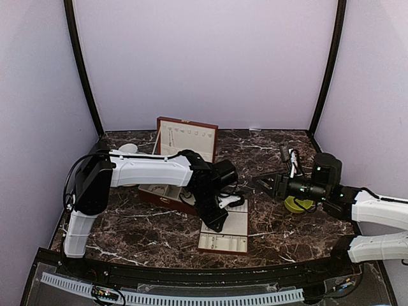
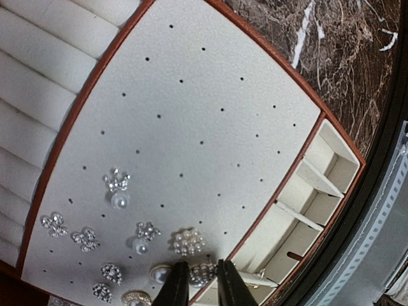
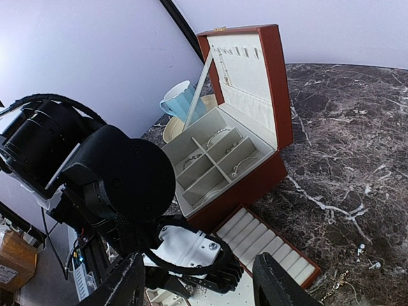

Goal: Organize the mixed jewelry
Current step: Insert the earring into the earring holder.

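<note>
In the left wrist view my left gripper point(image 2: 199, 288) hangs over the cream perforated panel point(image 2: 191, 108) of the flat tray. Its jaws are slightly open beside a pearl-cluster stud point(image 2: 203, 273) at the panel's edge. Several other silvery and pearl studs point(image 2: 118, 191) sit in the panel. In the top view the left gripper point(image 1: 217, 218) is over the tray point(image 1: 237, 224). My right gripper point(image 1: 262, 183) is open and empty, hovering right of the tray; its wide-apart fingers point(image 3: 131, 284) frame the left arm. Loose studs point(image 3: 361, 250) and a chain point(image 3: 335, 291) lie on the marble.
The reddish-brown box point(image 1: 186, 141) stands open behind the tray, thin bracelets point(image 3: 220, 134) in its compartments. A light blue mug point(image 3: 178, 102) is behind it. A yellow-green object point(image 1: 296, 204) lies under the right arm. Small pieces point(image 1: 290, 156) lie at back right.
</note>
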Motion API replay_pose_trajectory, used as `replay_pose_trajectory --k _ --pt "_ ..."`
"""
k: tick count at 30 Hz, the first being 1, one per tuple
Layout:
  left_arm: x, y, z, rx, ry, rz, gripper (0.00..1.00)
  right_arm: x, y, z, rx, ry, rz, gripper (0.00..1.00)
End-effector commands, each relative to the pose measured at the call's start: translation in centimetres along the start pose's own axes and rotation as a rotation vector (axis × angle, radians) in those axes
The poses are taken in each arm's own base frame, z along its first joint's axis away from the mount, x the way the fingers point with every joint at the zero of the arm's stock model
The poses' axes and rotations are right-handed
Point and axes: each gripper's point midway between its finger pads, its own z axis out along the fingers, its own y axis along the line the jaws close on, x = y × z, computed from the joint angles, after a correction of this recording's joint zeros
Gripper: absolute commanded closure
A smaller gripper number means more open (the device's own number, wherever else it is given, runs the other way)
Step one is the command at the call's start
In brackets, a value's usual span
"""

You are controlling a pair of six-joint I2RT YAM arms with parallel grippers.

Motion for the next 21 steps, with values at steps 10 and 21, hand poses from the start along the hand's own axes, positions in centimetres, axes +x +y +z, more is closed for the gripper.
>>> replay_pose_trajectory --k 10,21 --pt "-0.9 -0.7 -0.4 0.013 -0.022 0.004 0.77 -0.7 0.0 -0.2 -0.001 -0.041 -0.01 0.42" --pt "-1.9 -1.4 -2.0 0.024 -0.063 0.015 0.76 -0.9 0.2 -0.4 -0.003 -0.048 -0.011 0.42"
